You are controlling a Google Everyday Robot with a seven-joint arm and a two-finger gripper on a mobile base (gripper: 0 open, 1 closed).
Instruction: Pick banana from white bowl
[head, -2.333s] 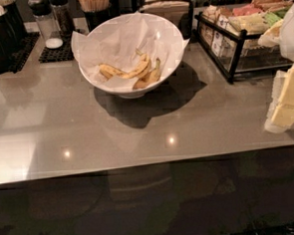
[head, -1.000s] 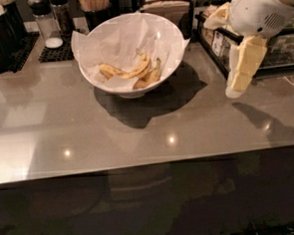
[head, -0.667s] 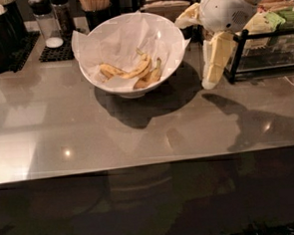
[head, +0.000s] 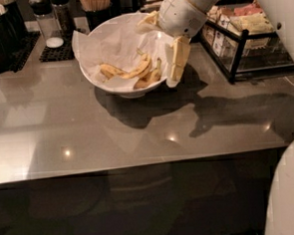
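Gripper hung pointing down from the white arm, which entered from the upper right. It was released. It gripped nothing visible.

White bowl sat directly left of the gripper. The gripper's tip overlapped the bowl's near-side rim; whether it stood inside the rim or just outside could not be told. The bowl was lined with crumpled white paper, which rose above the rim on the side away from the gripper.

Banana lay in the bowl's bottom on the paper, just left of the gripper's tip. It looked like about 3 curved yellow pieces, with the closest one low beside the tip. Contact could not be told.

Grey countertop lay below the gripper, with the arm's shadow across it on the gripper's right.

Black wire rack, filled with packets, stood right of the gripper, near but apart.

Well left of the gripper and past the bowl, a clear shaker stood on a black mat. A cup of wooden stirrers stood behind the bowl.
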